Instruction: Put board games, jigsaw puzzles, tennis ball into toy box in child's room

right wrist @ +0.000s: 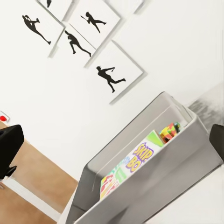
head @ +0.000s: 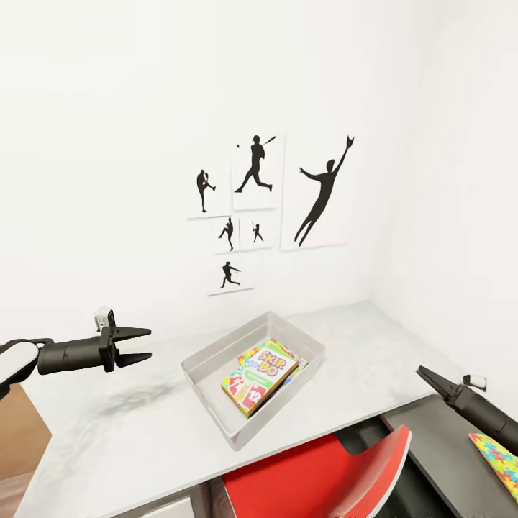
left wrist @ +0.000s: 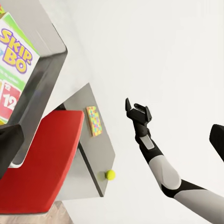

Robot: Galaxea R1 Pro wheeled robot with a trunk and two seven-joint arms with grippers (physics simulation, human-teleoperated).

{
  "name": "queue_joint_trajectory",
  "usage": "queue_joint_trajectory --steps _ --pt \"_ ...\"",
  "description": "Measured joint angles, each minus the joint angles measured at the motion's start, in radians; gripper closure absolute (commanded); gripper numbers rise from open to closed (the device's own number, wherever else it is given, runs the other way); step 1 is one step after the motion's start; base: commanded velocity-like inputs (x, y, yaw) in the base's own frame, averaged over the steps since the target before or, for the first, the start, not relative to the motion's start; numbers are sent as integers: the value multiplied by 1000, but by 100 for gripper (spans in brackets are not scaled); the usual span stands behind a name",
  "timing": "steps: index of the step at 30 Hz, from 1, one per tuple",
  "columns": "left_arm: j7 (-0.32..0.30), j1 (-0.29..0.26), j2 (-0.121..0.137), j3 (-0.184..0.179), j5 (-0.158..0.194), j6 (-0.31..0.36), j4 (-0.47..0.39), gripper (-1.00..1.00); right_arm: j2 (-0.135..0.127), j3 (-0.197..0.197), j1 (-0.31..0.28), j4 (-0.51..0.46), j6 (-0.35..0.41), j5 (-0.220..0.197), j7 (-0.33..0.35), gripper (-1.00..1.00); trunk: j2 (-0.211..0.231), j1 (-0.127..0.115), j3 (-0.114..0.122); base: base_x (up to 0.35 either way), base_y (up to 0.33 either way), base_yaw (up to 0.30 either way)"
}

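The light-grey toy box (head: 208, 363) stands on the pale table (head: 108, 432). A SKIP-BO board game (head: 262, 373) lies on top inside it, over other colourful flat things whose edge (right wrist: 169, 131) peeks out. My left gripper (head: 147, 343) hovers open and empty, left of the toy box. My right gripper (head: 423, 373) hangs open and empty, right of the box; the left wrist view shows its spread fingers (left wrist: 137, 106). One jigsaw puzzle (head: 496, 457) lies on the lower dark grey section beneath that arm. The tennis ball (left wrist: 110, 174) rests near that section's far end, beyond the jigsaw puzzle (left wrist: 94, 120).
A red chair (head: 316, 475) is tucked under the table's front edge, just below the toy box. Baseball silhouette posters (head: 266, 201) hang on the white wall behind. The table ends in the room's right corner. Brown wood floor (right wrist: 42, 177) lies past its left end.
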Motion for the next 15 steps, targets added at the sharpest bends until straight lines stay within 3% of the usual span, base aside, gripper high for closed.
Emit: queue_joint_trajectory --steps 15 --pt "-1 0 1 0 0 0 -2 -100 0 0 0 0 0 0 0 -100 -1 0 17 -11 0 -204"
